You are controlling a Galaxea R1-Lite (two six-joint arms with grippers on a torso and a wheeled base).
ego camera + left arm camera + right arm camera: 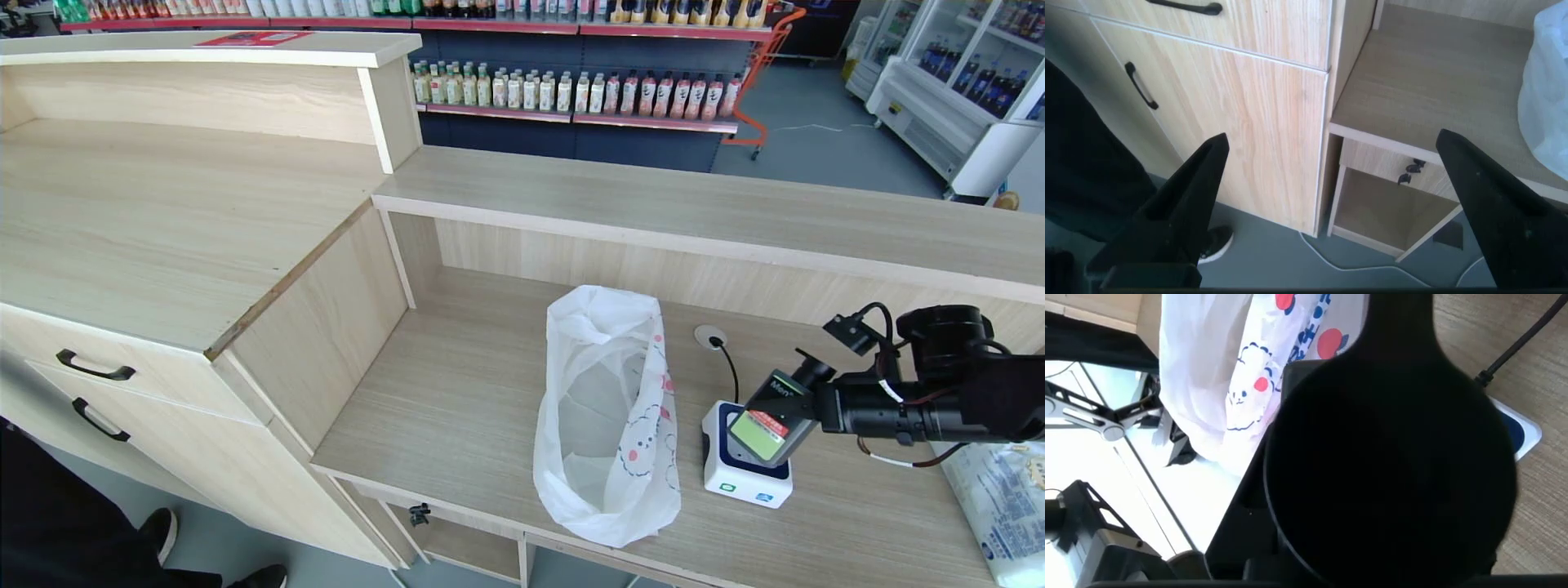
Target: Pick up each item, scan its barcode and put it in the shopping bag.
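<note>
The right gripper [798, 398] is clamped on a dark pump bottle with a green and red label. It holds the bottle tilted right over the white and blue scanner [747, 478], and whether the two touch I cannot tell. The arm comes in from the right, stretched roughly level above the counter [457, 408]. The shopping bag [608, 416] stands just left of the scanner with its mouth gaping open and little cartoon faces on its side. A black cable [729, 367] runs from the scanner to a round hole farther back in the counter. At the near right edge lies a white packet with blue print [1004, 498].

From the right wrist, the bottle is a dark mass across the middle. Past it are the bag's printed side [1249, 376] and a corner of the scanner [1525, 434].

The left wrist camera adds the left gripper [1339, 216], with its fingers spread wide and holding nothing. It hangs low, off the counter's near left corner and above the grey floor. It faces a pale wooden cupboard door with a black handle [1141, 86], and an edge of the bag [1547, 73] shows beyond it.
</note>
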